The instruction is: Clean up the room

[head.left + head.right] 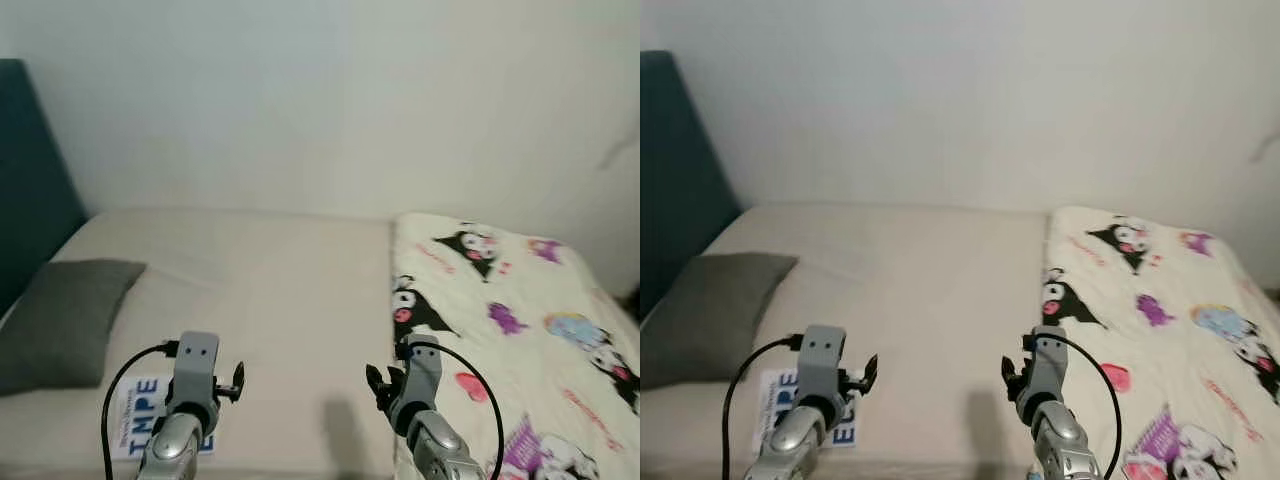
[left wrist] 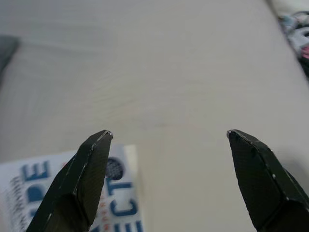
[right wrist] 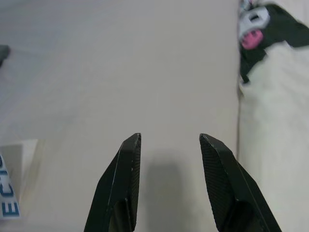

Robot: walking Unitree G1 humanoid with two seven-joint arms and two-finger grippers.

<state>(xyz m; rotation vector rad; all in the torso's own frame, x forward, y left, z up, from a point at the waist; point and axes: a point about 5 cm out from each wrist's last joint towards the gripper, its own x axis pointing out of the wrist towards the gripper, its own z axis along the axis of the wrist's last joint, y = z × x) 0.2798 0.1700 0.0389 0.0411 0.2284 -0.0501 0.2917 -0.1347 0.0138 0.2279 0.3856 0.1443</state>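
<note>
A beige bed sheet (image 1: pixel 280 290) lies in front of me. A white book with blue letters (image 1: pixel 132 408) rests near the bed's front left edge, partly under my left arm (image 1: pixel 190 400). My left gripper (image 2: pixel 169 133) hovers open over the sheet, with the book (image 2: pixel 29 193) just beside one finger (image 2: pixel 82 179). My right gripper (image 3: pixel 169 137) is open above the bare sheet, close to the edge of a cream cartoon-print blanket (image 1: pixel 500 320). Neither gripper holds anything.
A grey pillow (image 1: pixel 60 315) lies at the left of the bed. A dark teal headboard (image 1: pixel 25 180) rises at the far left. A pale wall (image 1: pixel 350 100) runs behind the bed. The blanket (image 3: pixel 270 96) covers the right side.
</note>
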